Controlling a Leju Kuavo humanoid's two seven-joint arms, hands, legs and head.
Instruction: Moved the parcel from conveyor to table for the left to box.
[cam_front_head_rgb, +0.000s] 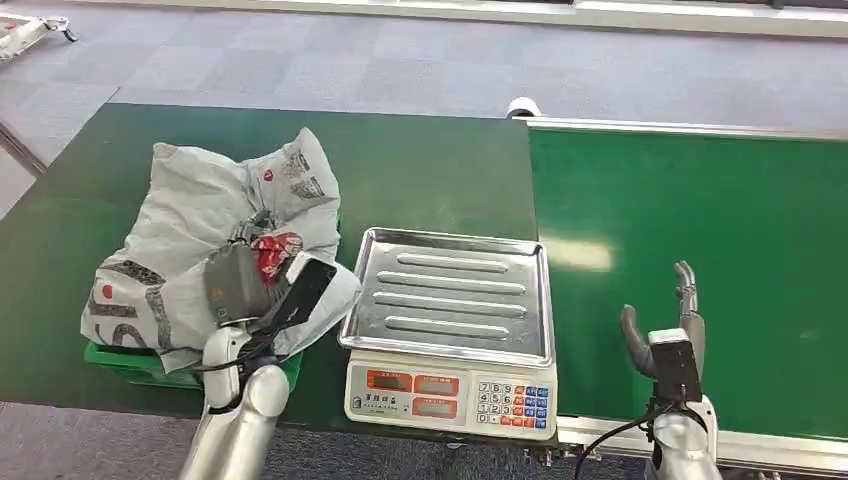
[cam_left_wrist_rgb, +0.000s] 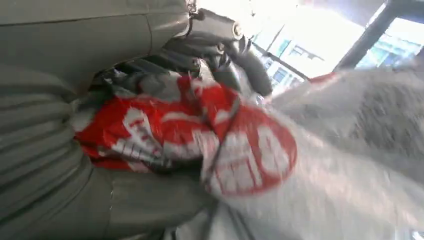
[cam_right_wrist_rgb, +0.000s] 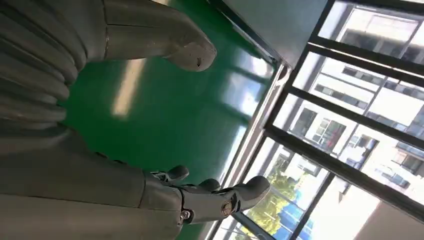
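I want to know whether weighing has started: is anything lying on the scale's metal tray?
No: in the head view the scale's ribbed steel tray is bare, and the grey parcel lies beside it, gripped by the left hand.

Bare belt (cam_front_head_rgb: 700, 210) at right, open table (cam_front_head_rgb: 420, 160) far of scale (cam_front_head_rgb: 450, 320); parcel (cam_front_head_rgb: 200, 240) heaped at left.

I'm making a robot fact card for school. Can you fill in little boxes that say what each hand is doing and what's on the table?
left hand: grips a grey parcel bag with red print, over a green box
right hand: open, holds nothing, above the green conveyor belt
scale: sits on the table between the hands; its metal tray has nothing on it
table: dark green, left of the belt
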